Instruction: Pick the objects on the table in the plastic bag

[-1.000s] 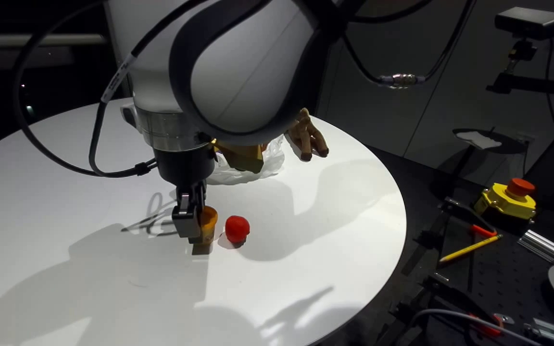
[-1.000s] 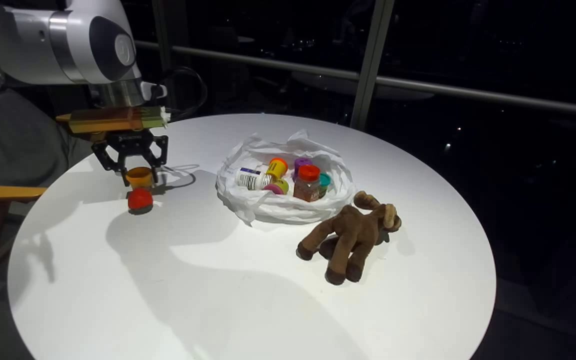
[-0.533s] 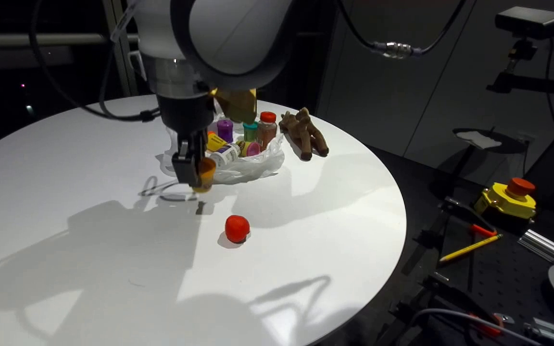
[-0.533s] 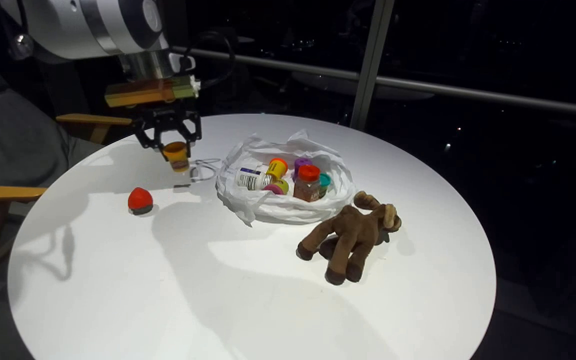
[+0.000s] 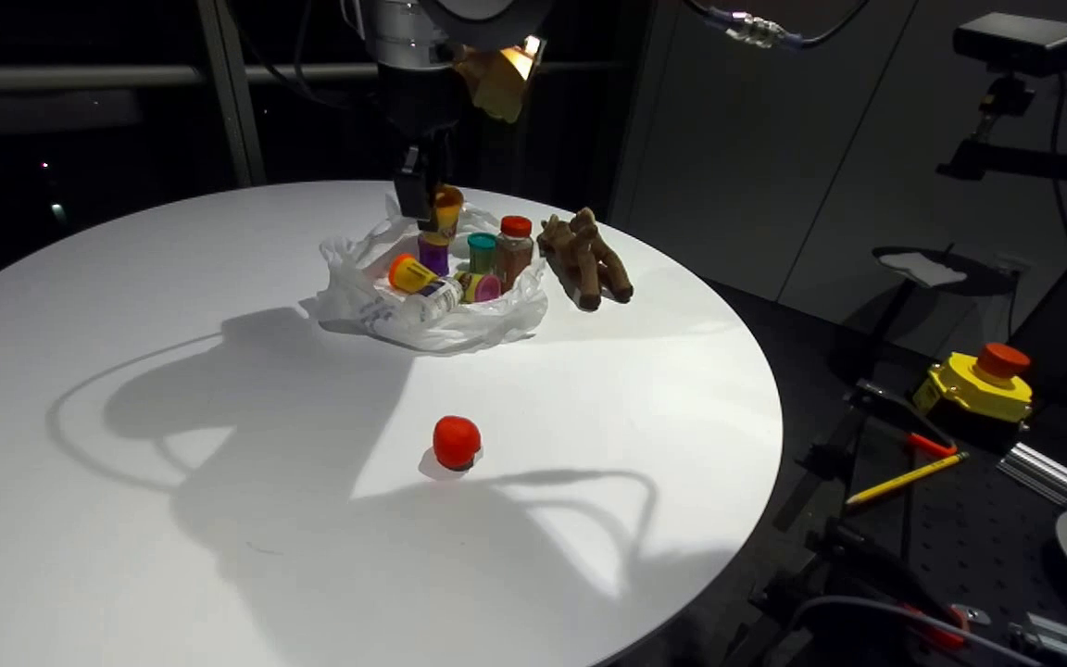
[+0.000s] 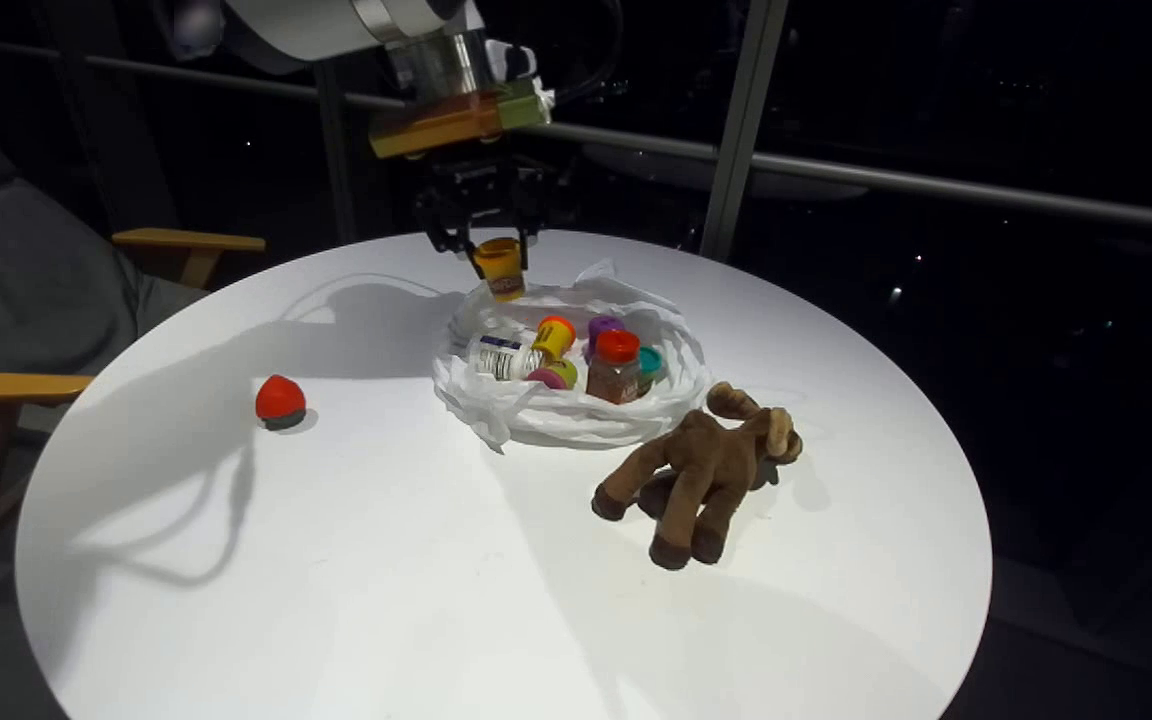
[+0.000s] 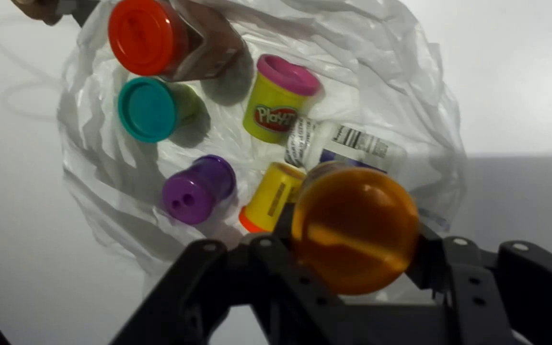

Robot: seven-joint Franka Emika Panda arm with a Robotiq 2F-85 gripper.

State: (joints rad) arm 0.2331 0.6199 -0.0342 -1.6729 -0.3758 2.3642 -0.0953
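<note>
My arm (image 6: 321, 22) is white and smoothly rounded, and it ends with a band of silver metal (image 6: 444, 65). Below this band, I wear a long block (image 6: 461, 120), orange and yellow-green, with white at one end. My gripper (image 6: 501, 260) is black, made of thin bars (image 7: 187, 285) with pale round screw heads (image 7: 266, 243). My dark cable (image 5: 830, 37) carries a shiny metal connector (image 5: 758, 28).

Plastic bag (image 7: 391, 86) is showing thin, crumpled, glossy film. Red-lidded jar (image 7: 189, 43), wrist view, bag's eleven o'clock: smooth plastic is gleaming. Plush animal (image 6: 701, 460) in an exterior view, bag's four o'clock: cloth is looking matt. Round table (image 6: 436, 600) is looking smooth. Armrest (image 6: 11, 386) at its nine o'clock is looking wooden.
</note>
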